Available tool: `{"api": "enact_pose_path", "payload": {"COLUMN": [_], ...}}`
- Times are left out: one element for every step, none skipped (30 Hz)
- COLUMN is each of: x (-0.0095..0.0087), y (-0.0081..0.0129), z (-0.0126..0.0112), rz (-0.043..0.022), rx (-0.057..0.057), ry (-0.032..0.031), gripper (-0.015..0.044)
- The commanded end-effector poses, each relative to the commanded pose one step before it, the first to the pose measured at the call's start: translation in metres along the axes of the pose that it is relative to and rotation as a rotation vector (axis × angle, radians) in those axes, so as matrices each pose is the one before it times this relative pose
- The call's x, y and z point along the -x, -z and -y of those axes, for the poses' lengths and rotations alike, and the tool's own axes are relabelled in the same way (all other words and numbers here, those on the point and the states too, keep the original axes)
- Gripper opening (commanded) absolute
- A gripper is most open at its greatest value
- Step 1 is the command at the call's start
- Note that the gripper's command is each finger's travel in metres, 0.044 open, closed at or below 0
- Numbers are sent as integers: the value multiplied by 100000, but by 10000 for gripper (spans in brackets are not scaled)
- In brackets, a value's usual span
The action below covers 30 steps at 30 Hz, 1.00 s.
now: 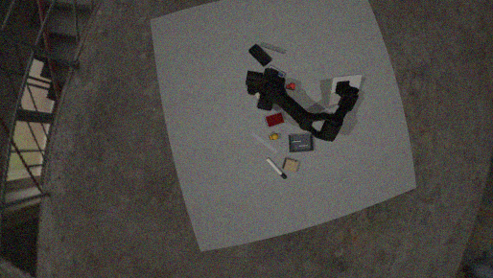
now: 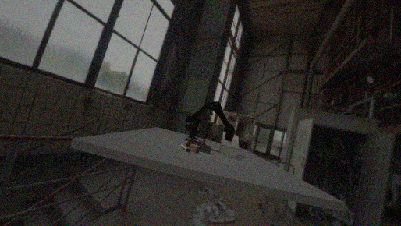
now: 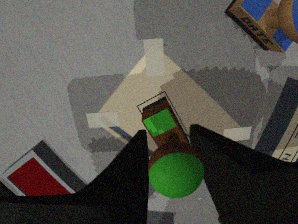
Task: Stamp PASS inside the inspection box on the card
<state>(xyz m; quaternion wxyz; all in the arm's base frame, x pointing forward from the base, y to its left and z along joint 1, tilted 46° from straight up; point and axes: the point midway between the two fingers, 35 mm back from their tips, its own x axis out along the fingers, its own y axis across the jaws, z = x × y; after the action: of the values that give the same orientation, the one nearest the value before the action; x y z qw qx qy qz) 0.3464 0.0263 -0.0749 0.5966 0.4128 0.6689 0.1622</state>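
Note:
My gripper [image 3: 168, 134] is shut on the stamp with a green knob [image 3: 176, 175], whose brown block has a green patch on top. The stamp's head is over the outlined inspection box [image 3: 151, 99] on the beige card [image 3: 125, 90], which is taped at its corners. The head appears inside the box lines; whether it touches the card cannot be told. The card under the stamp is hidden, so no print shows. A red pad [image 3: 37, 177] [image 1: 274, 120] lies to the lower left in the wrist view. The arm covers most of the card in the top view.
A blue-and-wood stamp marked DATE [image 3: 257, 25] stands at the wrist view's upper right. A dark-edged lettered object [image 3: 277, 117] is at its right edge. In the top view, a black block [image 1: 260, 55], red piece [image 1: 291, 86], yellow piece [image 1: 273, 136], dark tray [image 1: 300, 149] and marker [image 1: 274, 166] surround the arm.

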Motion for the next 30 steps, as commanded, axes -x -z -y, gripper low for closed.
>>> {"api": "enact_pose_path", "payload": {"x": [-333, 0, 0, 8, 24, 40, 49, 49, 49, 49, 49, 49, 49, 49, 49, 49, 49, 49, 49, 49, 49, 49, 49, 49, 49, 49, 49, 25, 76, 127], "y": [37, 0, 0, 0, -1, -2, -3, -3, -2, -2, -2, -2, -2, -2, -2, -2, -2, -2, -2, -2, -1, -1, -1, -1, -1, -1, -1, -4, -11, -18], "z": [-95, 0, 0, 0, -1, -2, -2, -2, -2, -2, -2, -2, -2, -2, -2, -2, -2, -2, -2, -3, -3, -3, -3, -3, -3, -3, -3, -1, -3, -5], "rz": [-418, 0, 0, 0, 1, 1, 2, 2, 1, 1, 1, 1, 1, 1, 1, 1, 1, 1, 1, 1, 1, 1, 1, 1, 1, 0, 0, 2, 7, 11], "rx": [519, 0, 0, 0, 0, 0, 0, 0, 0, 0, 0, 0, 0, 0, 0, 0, 0, 0, 0, 0, 0, 0, 0, 0, 0, 0, 0, 0, -1, -2], "ry": [50, 0, 0, 1, 2, 3, 3, 3, 3, 3, 3, 3, 2, 2, 2, 2, 2, 2, 2, 2, 2, 2, 2, 1, 1, 1, 1, 4, 11, 19], "gripper": [0, 0, 0, 0, 0, 0, 0, 0, 0, 0, 0, 0, 0, 0, 0, 0, 0, 0, 0, 0, 0, 0, 0, 0, 0, 0, 0, 0, 0, 0]}}
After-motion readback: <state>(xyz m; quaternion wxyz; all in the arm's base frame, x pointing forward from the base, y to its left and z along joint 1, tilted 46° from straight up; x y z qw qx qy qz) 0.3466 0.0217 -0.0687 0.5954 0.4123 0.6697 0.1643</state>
